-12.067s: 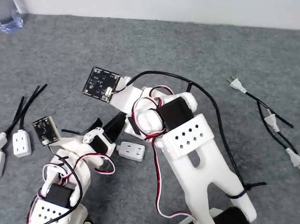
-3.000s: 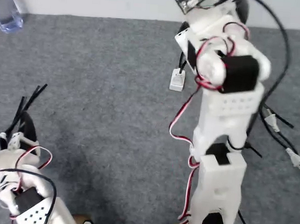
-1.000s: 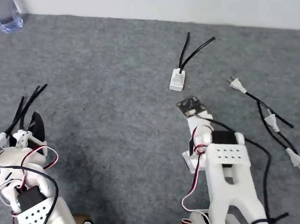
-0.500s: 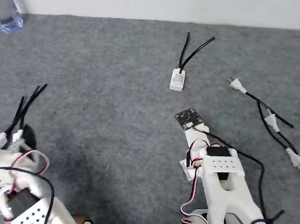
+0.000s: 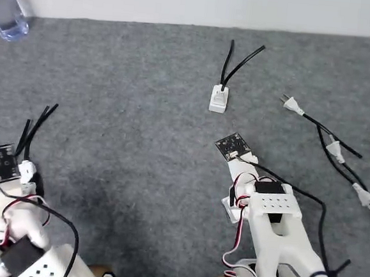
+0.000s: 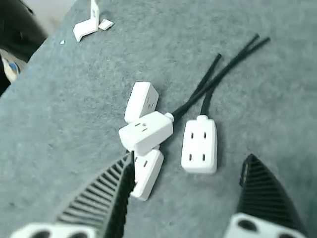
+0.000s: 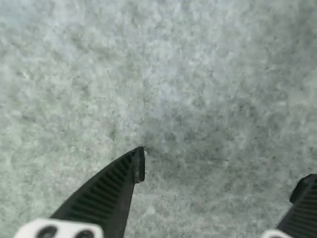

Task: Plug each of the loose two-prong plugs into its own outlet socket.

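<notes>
The left gripper (image 6: 189,159) stands spread wide above the grey carpet (image 6: 277,74), its two black ribbed fingers (image 6: 111,196) apart with nothing between them. Just past the fingertips lies a white double outlet socket (image 6: 199,145), face up in the gap between the two tips, with its black cord (image 6: 218,74) running away from the gripper. Beside it sits a cluster of three more white sockets (image 6: 146,132), touching one another, close to the tip of one finger. The right gripper (image 7: 224,165) is also wide open and holds nothing, its fingers (image 7: 111,191) poised over bare carpet. In the high view the right arm (image 5: 274,222) sits near the table's front. A lone outlet socket (image 5: 219,98) lies on the carpet farther back from it, well apart, two black cords (image 5: 239,62) trailing toward the far edge. The loose two-prong plugs (image 5: 294,106) lie on their black leads at the right side of the table, four of them, well apart from both grippers and from every socket. A clear bottle (image 5: 6,6) stands at the far left corner.
</notes>
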Robot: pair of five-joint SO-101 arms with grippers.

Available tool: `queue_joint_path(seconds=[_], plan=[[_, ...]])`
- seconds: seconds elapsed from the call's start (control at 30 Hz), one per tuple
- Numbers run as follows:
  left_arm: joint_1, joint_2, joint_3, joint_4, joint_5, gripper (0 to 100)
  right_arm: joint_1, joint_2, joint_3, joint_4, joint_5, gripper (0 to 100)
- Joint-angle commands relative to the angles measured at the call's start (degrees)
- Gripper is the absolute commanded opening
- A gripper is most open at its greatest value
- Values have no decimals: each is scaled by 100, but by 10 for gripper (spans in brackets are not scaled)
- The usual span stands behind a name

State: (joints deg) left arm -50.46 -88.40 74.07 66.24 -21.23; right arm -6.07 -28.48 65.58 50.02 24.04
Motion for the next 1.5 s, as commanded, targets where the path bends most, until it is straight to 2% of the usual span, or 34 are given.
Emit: queue_joint_path(seconds=[0.0, 0.27, 0.37, 0.47, 0.73, 0.8, 1.0, 1.27, 1.47], plan=[[-9, 18, -804, 563, -193, 325, 31, -110, -26, -84, -18, 439], [686, 53, -2264, 1846, -18, 325, 40, -110, 264, -479, -9, 439], [835, 642, -2607, 2163, 88, 325, 31, -110, 299, -523, -9, 439], [853, 2031, -3099, 2356, 97, 325, 31, -110, 308, -523, -9, 439], [844, 6919, -5376, 3007, 97, 324, 40, -110, 308, -532, -9, 439], [835, 7745, -5851, 2963, 97, 324, 40, -110, 308, -541, -9, 439], [475, 9301, -6879, 2136, 211, 324, 40, -110, 316, -549, -9, 439], [308, 10488, -6949, 1486, 193, 323, 31, -110, 316, -549, 0, 439], [255, 10936, -6888, 1090, -132, 294, 31, -110, 316, -558, 0, 439]])
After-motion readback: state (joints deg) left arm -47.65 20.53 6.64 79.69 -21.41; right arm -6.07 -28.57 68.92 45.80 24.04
